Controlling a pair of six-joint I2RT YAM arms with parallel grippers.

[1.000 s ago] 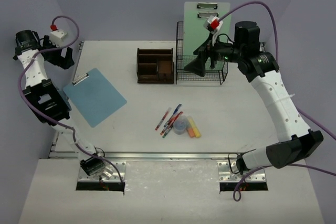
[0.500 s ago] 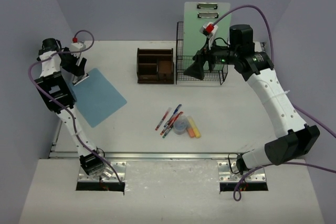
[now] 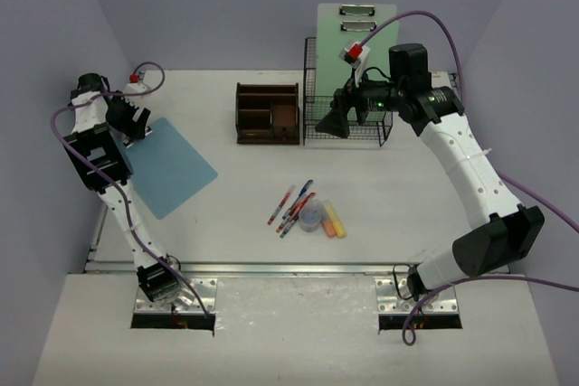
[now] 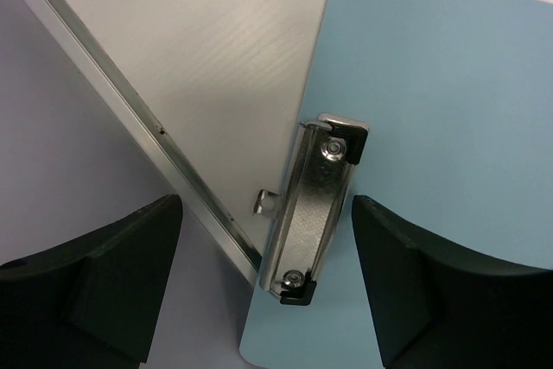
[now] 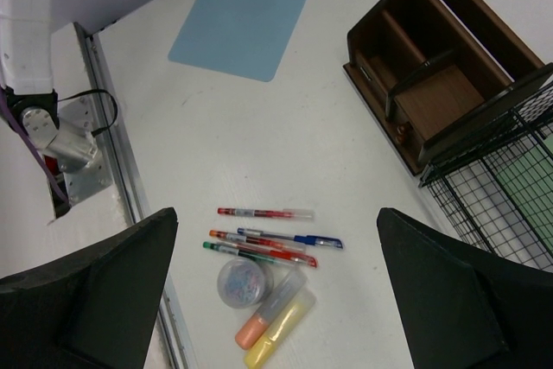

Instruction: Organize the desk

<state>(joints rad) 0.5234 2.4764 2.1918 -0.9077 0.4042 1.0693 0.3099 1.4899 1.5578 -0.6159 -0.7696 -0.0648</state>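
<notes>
- While my left gripper (image 4: 268, 278) hangs at the upper left of the top view, its two black fingers stand spread wide. One is on each side of the silver metal clip (image 4: 315, 209) of a flat light-blue clipboard (image 4: 432, 84), and they grip nothing.
- My right gripper (image 5: 281, 300) is at the upper right of that view, just in front of the black wire-mesh rack (image 3: 348, 133). Its fingers are also spread wide and hold nothing.
- Any printing on the four thin plastic pens (image 5: 276, 239) is too small to read, and I can make out no brand on the clip.
- The large flat white desk (image 3: 407, 187) fills the middle of the top view. It is faintly scuffed, with a metal rail (image 3: 271, 268) along its bottom edge.
- The blue clipboard lies on the desk's left side, its clip end at the aluminium edge strip.
- At frame centre the pens lie beside a small round clear container (image 5: 244, 281) and an orange and a yellow highlighter (image 5: 275, 317).
- A dark-brown wooden organizer (image 3: 268, 113) sits just left of the rack.
- A pale-green clipboard (image 3: 353, 29) stands upright at the rack's back.
- Plain lilac walls (image 3: 226, 6) close in the desk.
</notes>
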